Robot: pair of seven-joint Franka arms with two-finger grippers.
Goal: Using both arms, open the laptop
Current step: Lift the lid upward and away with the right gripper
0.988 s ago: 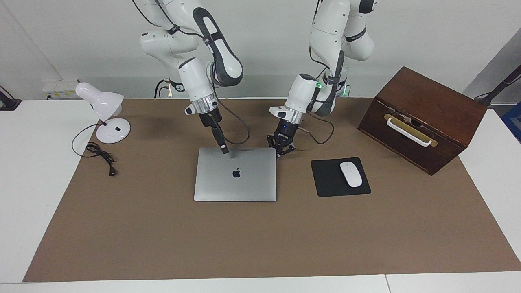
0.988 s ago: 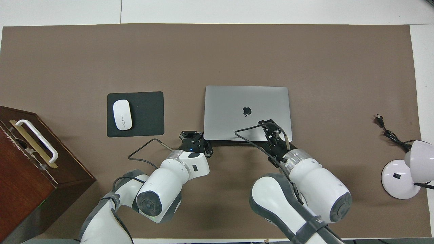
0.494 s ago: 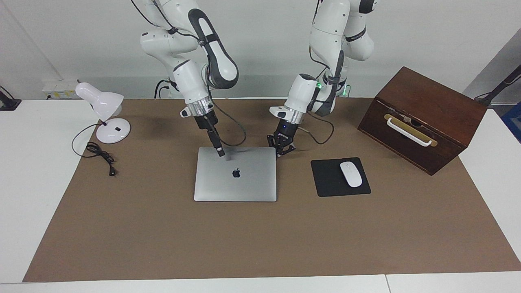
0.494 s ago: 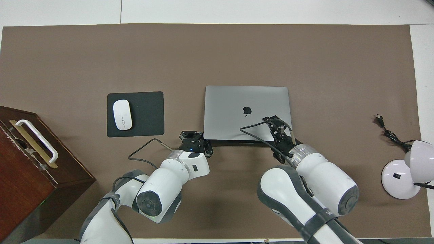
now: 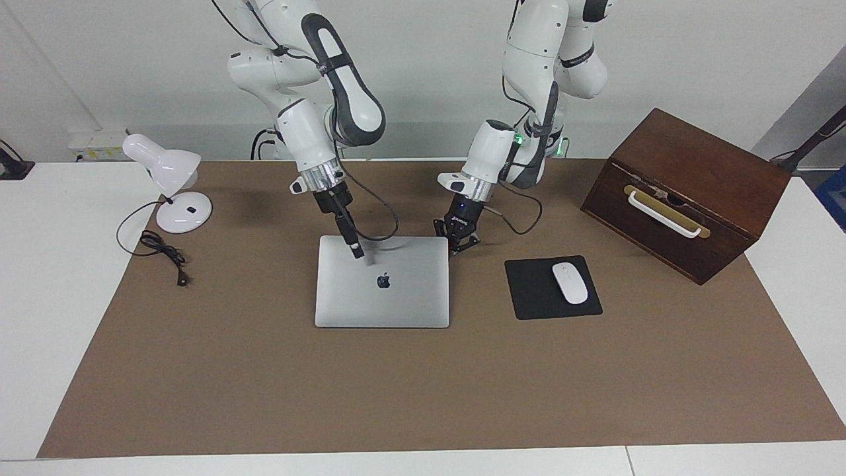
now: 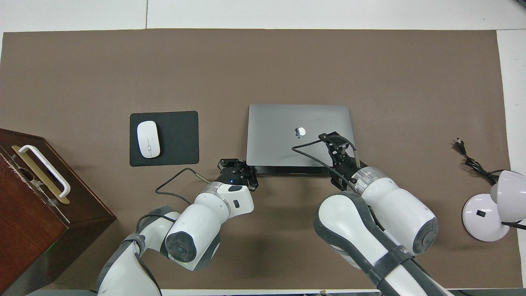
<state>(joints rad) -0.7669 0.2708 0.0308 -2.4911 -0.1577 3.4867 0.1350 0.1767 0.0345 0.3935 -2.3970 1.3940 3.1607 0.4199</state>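
Note:
The silver-grey laptop [image 5: 382,291] lies on the brown mat, its apple logo up; it also shows in the overhead view [image 6: 287,123]. The lid's edge nearest the robots is raised a little, and a dark gap shows under it. My right gripper [image 5: 357,250] is open at that raised edge toward the right arm's end; it also shows in the overhead view [image 6: 335,142]. My left gripper [image 5: 458,243] is low at the laptop's corner nearest the robots toward the left arm's end, with its fingers spread; it also shows in the overhead view [image 6: 238,166].
A black mouse pad [image 5: 529,297] with a white mouse [image 5: 570,283] lies beside the laptop toward the left arm's end. A brown wooden box [image 5: 687,192] with a white handle stands past it. A white desk lamp [image 5: 175,192] and its cable [image 5: 162,251] are at the right arm's end.
My right gripper has moved a little away from the robots, lifting the lid's near edge off the base. The left gripper has stayed at the corner.

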